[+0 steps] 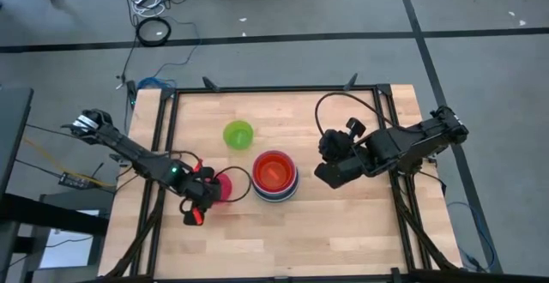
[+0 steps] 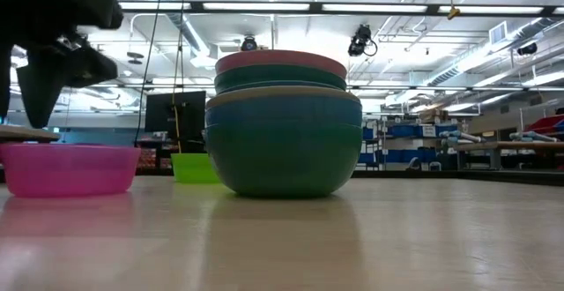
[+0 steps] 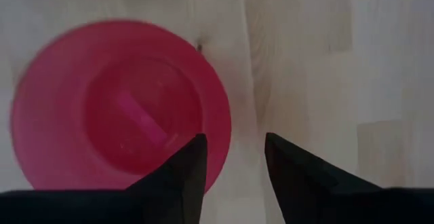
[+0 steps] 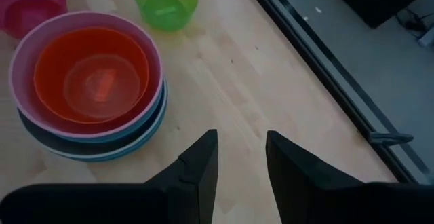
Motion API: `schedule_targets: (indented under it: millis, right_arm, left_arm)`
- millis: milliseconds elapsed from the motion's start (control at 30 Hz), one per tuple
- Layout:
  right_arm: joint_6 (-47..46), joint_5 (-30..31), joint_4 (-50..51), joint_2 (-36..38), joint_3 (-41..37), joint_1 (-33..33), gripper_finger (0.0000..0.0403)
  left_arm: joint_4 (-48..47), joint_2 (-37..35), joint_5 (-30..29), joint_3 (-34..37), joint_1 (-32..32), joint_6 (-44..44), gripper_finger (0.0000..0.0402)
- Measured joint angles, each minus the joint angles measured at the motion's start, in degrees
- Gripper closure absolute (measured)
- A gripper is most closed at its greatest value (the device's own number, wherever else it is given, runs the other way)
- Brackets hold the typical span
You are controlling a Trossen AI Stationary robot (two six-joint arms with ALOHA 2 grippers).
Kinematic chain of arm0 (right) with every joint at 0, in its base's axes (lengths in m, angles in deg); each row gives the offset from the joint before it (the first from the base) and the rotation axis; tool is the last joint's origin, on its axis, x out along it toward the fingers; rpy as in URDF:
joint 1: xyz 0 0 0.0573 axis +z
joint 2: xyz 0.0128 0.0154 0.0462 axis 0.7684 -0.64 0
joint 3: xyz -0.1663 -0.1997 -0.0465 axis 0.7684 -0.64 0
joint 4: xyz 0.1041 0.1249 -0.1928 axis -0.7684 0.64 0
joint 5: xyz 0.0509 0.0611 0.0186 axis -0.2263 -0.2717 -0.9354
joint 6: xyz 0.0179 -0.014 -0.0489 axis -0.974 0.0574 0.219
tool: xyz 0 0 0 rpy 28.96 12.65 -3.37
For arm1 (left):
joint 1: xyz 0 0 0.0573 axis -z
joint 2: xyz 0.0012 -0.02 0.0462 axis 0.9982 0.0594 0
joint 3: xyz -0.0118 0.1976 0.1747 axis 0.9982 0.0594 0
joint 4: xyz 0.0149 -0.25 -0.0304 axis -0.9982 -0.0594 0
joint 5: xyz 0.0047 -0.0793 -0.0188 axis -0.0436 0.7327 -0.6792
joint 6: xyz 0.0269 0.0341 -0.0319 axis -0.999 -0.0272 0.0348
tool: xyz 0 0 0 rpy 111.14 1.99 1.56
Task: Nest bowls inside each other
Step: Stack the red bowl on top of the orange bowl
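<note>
Altogether one nested stack [image 1: 275, 177], one magenta bowl [image 1: 225, 185], one lime bowl [image 1: 238, 135]; both arms' jaws parted, empty.

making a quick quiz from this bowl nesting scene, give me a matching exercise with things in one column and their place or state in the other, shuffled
Things:
1. magenta bowl
2. lime green bowl
3. orange bowl
4. right gripper

Places or states:
A. alone on the table, toward its far edge
B. innermost, on top of the nested stack
C. right of the stack, empty
D. under the open left gripper

Pairs: 1-D, 2-A, 3-B, 4-C
</note>
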Motion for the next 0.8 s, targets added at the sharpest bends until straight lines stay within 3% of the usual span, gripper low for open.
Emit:
schedule_targets:
  millis: [167,367,500,600,700,800]
  right_arm:
    - [0.0,0.0,-0.1,0.0,0.0,0.0,0.0291]
    - [0.0,0.0,-0.2,0.0,0.0,0.0,0.0291]
    - [0.1,0.0,-0.3,0.0,0.0,-0.1,0.0291]
    - [0.1,0.1,-0.2,0.0,0.0,-0.1,0.0291]
    - [0.1,0.7,0.0,-0.1,0.0,-0.2,0.0291]
    - [0.1,0.9,0.1,-0.1,0.0,-0.4,0.0291]
  left_arm:
    - [3.3,0.0,-0.6,2.9,2.2,3.7,0.0243]
    - [8.7,0.0,-5.7,9.1,2.6,6.2,0.0247]
    - [11.0,0.0,-6.2,10.8,2.3,4.5,0.0301]
    - [10.2,0.0,-7.3,8.2,2.2,0.3,0.038]
    - [6.1,0.0,-13.6,2.0,2.1,-5.6,0.0393]
    - [1.1,0.0,-24.7,-7.5,1.4,-14.5,0.0395]
